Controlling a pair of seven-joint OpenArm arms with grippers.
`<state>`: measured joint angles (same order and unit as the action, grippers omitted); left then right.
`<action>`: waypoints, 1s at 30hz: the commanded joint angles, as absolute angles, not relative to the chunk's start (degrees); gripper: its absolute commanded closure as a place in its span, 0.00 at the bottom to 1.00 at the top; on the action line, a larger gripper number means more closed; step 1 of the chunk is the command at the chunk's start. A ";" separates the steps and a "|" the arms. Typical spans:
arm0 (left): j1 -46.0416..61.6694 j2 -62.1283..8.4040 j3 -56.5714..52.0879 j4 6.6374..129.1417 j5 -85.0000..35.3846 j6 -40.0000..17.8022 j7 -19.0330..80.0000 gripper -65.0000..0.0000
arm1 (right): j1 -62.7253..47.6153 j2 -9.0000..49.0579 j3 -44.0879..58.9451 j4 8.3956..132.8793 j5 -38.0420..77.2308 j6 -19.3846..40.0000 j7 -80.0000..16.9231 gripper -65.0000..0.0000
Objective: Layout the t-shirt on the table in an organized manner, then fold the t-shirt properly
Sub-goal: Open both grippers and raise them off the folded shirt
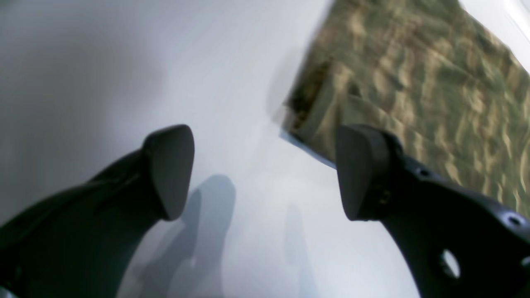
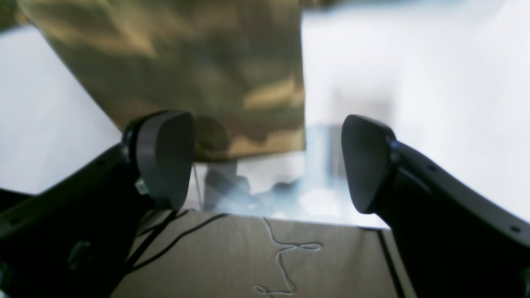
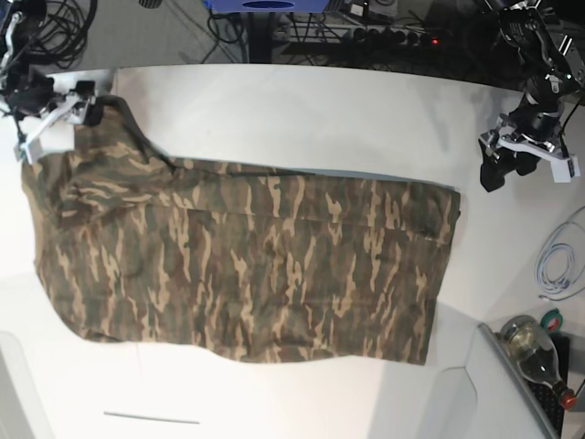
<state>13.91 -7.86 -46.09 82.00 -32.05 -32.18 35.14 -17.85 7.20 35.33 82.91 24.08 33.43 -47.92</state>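
The camouflage t-shirt [image 3: 247,265] lies spread flat across the white table [image 3: 302,119], its long side running left to right. My left gripper [image 1: 265,169] is open with nothing between its fingers. It hovers over bare table just off the shirt's corner [image 1: 414,74], and shows at the right of the base view [image 3: 507,169]. My right gripper [image 2: 265,159] is open too and holds nothing, with the shirt's edge [image 2: 198,70] just beyond its fingertips. In the base view it sits at the shirt's far left corner [image 3: 69,114].
A glass bottle [image 3: 535,352] and tape rolls [image 3: 553,320] lie off the table's right side, and a coiled white cable lies on the table near that side. Below the table edge in the right wrist view is a brown floor with a white cord [image 2: 285,256]. Dark cables run behind the table.
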 commanded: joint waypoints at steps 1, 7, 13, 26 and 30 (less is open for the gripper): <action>14.55 -8.75 -46.46 82.95 -32.92 -32.31 33.98 0.22 | -17.19 8.22 35.47 83.21 25.27 33.45 -45.49 0.22; 15.60 -9.01 -46.55 82.95 -32.92 -32.40 33.98 0.22 | -17.10 8.22 35.38 79.08 25.27 33.54 -44.97 0.24; 15.69 -8.92 -46.55 82.95 -32.92 -32.40 33.98 0.22 | -16.84 8.22 35.38 77.67 25.36 33.63 -45.23 0.79; 16.48 -8.84 -46.46 82.95 -32.92 -32.40 33.98 0.22 | -6.73 7.96 35.38 91.38 25.36 35.65 -61.14 1.00; 16.48 -8.84 -46.02 82.95 -32.92 -32.40 33.98 0.22 | 0.66 7.96 35.30 91.12 25.27 35.56 -65.45 1.00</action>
